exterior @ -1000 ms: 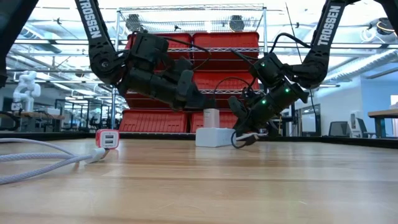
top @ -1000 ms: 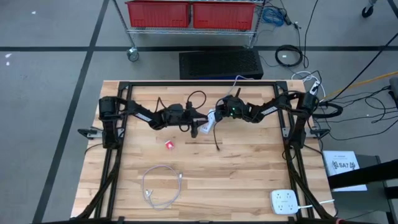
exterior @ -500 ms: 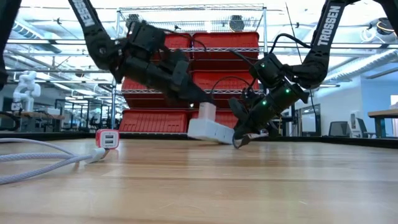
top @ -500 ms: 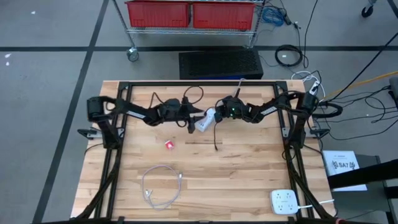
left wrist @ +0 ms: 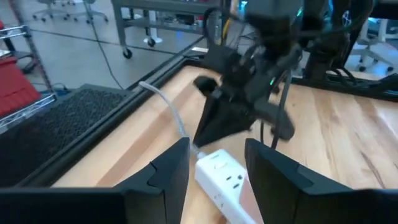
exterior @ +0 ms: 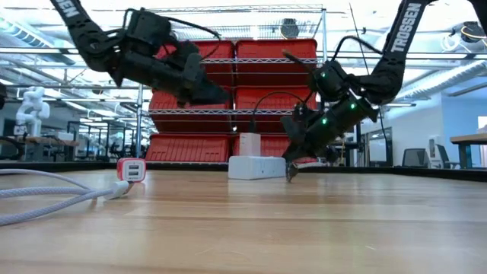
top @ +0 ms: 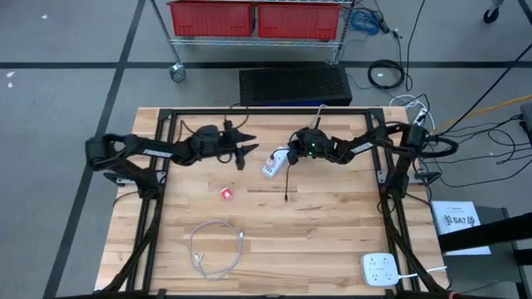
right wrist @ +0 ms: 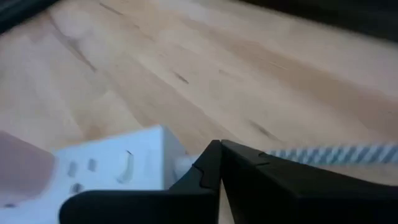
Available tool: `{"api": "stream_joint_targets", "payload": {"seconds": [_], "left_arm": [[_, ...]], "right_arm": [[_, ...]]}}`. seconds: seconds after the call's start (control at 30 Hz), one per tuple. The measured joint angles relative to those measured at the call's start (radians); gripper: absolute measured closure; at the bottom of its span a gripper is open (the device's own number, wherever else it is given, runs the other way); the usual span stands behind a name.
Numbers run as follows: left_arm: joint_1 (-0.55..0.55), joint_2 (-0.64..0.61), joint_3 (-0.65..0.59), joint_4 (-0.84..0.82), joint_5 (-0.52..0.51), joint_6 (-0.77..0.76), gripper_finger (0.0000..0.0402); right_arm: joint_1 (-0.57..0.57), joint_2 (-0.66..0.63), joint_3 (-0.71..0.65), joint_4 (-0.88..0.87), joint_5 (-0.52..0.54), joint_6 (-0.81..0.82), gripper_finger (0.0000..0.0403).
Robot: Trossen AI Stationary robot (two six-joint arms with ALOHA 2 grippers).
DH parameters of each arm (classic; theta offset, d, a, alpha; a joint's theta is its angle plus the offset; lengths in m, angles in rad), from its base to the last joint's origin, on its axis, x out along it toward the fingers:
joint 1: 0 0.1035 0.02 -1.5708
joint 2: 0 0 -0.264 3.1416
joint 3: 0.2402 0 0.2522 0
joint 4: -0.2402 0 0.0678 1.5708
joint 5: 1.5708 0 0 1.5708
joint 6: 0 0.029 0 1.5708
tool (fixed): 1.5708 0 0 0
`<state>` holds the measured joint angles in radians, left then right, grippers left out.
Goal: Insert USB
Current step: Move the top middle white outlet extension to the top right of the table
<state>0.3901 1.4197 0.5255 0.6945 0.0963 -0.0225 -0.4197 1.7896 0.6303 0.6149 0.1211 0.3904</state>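
A white power strip lies flat on the table's far middle, with a white adapter standing plugged in its top. My left gripper is open, raised and to the left of the strip; in its wrist view the strip shows beyond the spread fingers. My right gripper is shut at the strip's right end, where a white cord leaves it. A black cable trails from there toward the near edge. My right gripper comes slanting down from the table's right, its shut fingertips over the strip's cord right beside the strip's end. The cord runs across behind the fingers, which hide the meeting place. Whether they press on it, I cannot tell.
A small red charger sits left of centre, a coiled white cable lies near the front left, and a white outlet block rests at the front right corner. Bare wood lies between them. Red bins stand beyond the far edge.
My left gripper was at the adapter, tipped the strip's left end off the table, then let go and drew back up and toward the table's left. The strip has dropped flat again and turned slightly. My right gripper has stayed at the strip's right end.
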Motion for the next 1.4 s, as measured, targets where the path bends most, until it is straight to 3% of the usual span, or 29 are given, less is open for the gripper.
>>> {"api": "stream_joint_targets", "payload": {"seconds": [0.23,0.47,0.77,0.97,1.27,1.4], "left_arm": [[0.024,-0.100,-0.072,0.006,0.030,-0.024,0.0240],[0.025,-0.172,-0.126,-0.001,0.056,-0.043,0.0240],[0.028,-0.186,-0.150,0.003,0.063,-0.051,0.0240],[0.028,-0.186,-0.160,0.003,0.064,-0.074,0.0240],[0.028,-0.186,-0.160,0.001,0.068,-0.074,0.0240],[0.028,-0.186,-0.160,-0.001,0.068,-0.074,0.0240]], "right_arm": [[-0.018,-0.140,0.001,-0.126,0.001,-0.086,0.0397],[0.013,-0.311,0.001,-0.323,-0.070,-0.089,0.0350],[0.076,-0.526,0.001,-0.572,0.148,-0.120,0.0338],[0.025,-0.648,0.001,-0.651,0.166,-0.145,0.0313],[-0.052,-0.670,0.002,-0.693,0.164,-0.171,0.0222],[-0.110,-0.645,0.002,-0.780,0.203,-0.170,0.0200]]}}
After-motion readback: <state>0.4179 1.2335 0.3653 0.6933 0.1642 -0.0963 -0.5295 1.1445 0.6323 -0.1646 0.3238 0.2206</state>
